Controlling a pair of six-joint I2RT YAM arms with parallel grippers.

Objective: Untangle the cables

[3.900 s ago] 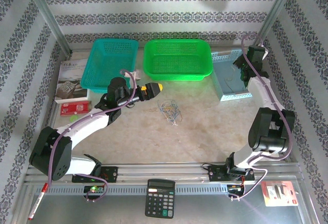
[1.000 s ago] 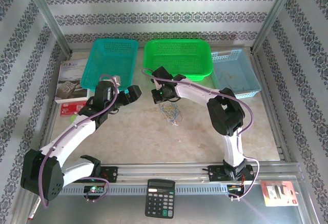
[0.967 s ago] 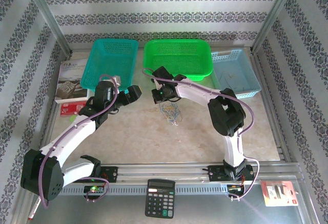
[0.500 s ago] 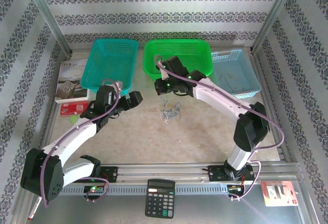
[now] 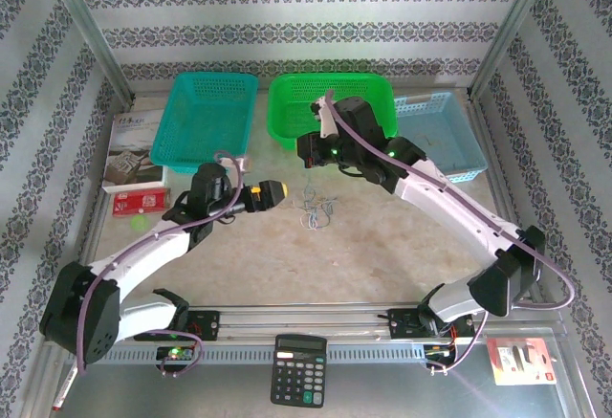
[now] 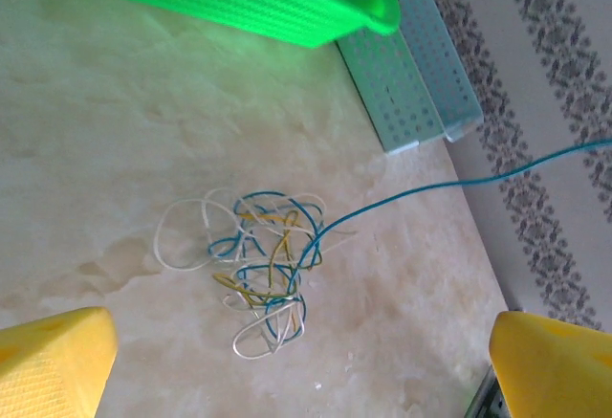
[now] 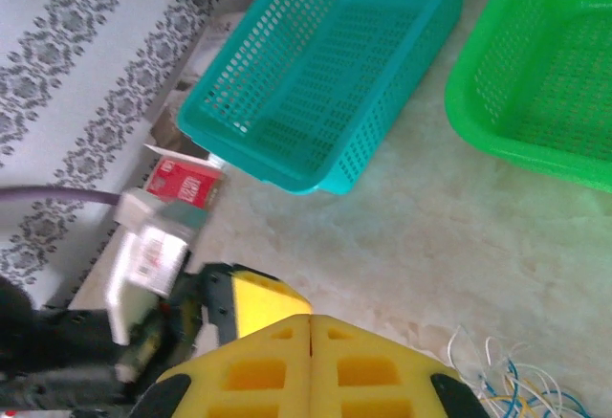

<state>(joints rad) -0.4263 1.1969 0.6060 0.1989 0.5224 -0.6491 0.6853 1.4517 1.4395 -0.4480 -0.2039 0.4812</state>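
The cables (image 5: 316, 209) lie as a small tangle of blue, yellow and whitish wires (image 6: 256, 267) on the table's middle. One blue cable (image 6: 449, 187) rises taut out of the tangle toward my right gripper (image 5: 306, 155), which hangs high above and behind it. Its yellow fingers (image 7: 277, 370) are pressed together, and the pinch point on the wire is hidden. The tangle's edge (image 7: 512, 385) shows beside them. My left gripper (image 5: 276, 191) is left of the tangle, well above the table, open (image 6: 304, 370), with wide-apart fingertips (image 6: 53, 361) and nothing between them.
A teal basket (image 5: 206, 121), a green basket (image 5: 330, 107) and a light blue basket (image 5: 435, 143) line the back. A booklet (image 5: 129, 145) and a red box (image 5: 139, 203) lie at the left. A calculator (image 5: 298, 383) sits at the front rail.
The right arm swung in to the tangle, then rose and pulled back with a blue cable trailing. The left gripper advanced toward the tangle, and the tangle shifted slightly.
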